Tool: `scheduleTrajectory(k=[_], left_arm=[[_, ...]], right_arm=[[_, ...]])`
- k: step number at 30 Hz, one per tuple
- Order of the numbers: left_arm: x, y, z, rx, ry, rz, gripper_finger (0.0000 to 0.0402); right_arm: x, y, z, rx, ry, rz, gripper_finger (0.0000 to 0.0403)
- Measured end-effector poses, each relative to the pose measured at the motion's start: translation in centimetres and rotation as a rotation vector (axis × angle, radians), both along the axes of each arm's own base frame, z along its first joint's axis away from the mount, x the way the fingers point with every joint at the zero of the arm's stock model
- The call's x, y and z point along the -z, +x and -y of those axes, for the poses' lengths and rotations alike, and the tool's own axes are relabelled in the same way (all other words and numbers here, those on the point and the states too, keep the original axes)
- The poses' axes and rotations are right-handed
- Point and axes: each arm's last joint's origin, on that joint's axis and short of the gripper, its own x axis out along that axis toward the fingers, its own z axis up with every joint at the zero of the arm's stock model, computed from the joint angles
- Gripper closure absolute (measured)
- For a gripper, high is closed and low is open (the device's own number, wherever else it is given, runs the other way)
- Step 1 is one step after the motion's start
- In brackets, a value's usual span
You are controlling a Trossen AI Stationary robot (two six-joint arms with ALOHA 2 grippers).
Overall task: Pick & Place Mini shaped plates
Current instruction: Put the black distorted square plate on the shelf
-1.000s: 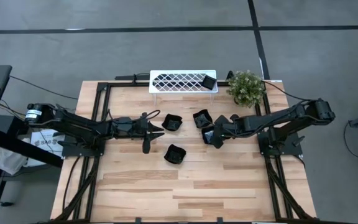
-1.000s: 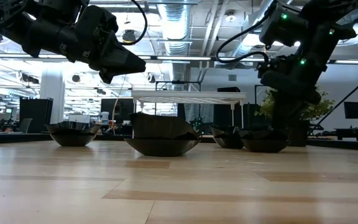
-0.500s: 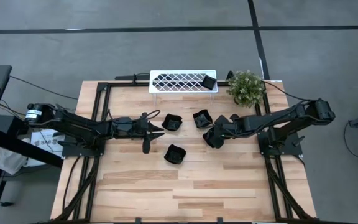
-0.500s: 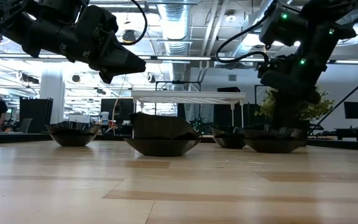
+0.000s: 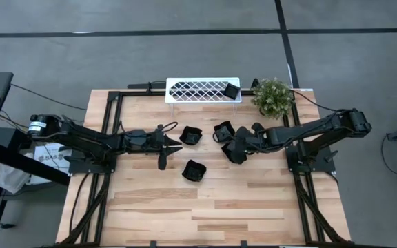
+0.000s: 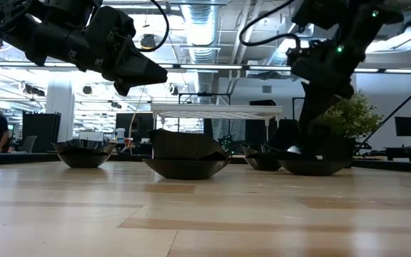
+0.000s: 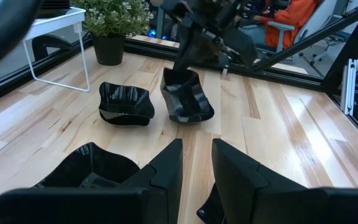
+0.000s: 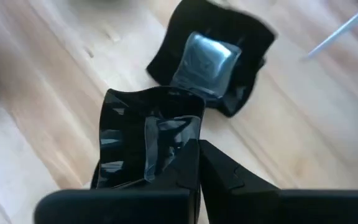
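Seen from above, four glossy black dishes lie on the wooden bench (image 5: 205, 200). Nearest the front edge is a squarish dish (image 5: 194, 171), alone at mid-bench. Behind it, a second dish (image 5: 191, 136) sits just off the tip of the left claw (image 5: 176, 144), which hovers with its fingers parted and holding nothing. The right claw (image 5: 234, 146) is clenched on the rim of a crumpled-looking, lobed dish (image 5: 236, 151); its fingertips are hidden against the black dish from above, but the right wrist view shows both fingers pinched on the dish wall (image 8: 148, 140). Just beside it lies another dish (image 5: 224, 129). At the far edge stands a white lattice rack (image 5: 202, 90) carrying a fifth small dish (image 5: 231, 91) at its right end, next to a potted plant (image 5: 273, 96).
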Motion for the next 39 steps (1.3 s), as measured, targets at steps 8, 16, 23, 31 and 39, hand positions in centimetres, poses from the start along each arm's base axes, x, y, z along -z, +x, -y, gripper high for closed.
scheduleTrajectory(k=[8, 16, 23, 31, 39], left_arm=[[0.0, 0.0, 0.0, 0.000, 0.000, 0.000, 0.0314], [-0.1, 0.1, 0.0, 0.000, -0.001, 0.015, 0.0314], [-0.2, 0.1, 0.0, 0.000, -0.001, 0.021, 0.0314], [-0.3, 0.1, 0.0, 0.000, -0.001, 0.037, 0.0314], [-0.3, 0.1, 0.0, 0.000, -0.001, 0.037, 0.0314]], right_arm=[[-2.2, 0.7, -0.3, -0.050, -0.049, 0.012, 0.0402], [-5.6, 2.2, 0.5, -0.103, -0.186, 0.076, 0.0402], [-8.7, 3.7, 3.5, -0.068, -0.316, 0.214, 0.0402], [-12.6, 4.1, 9.1, -0.035, -0.339, 0.450, 0.0402], [-13.9, 2.0, 15.4, -0.032, -0.273, 0.634, 0.0402]])
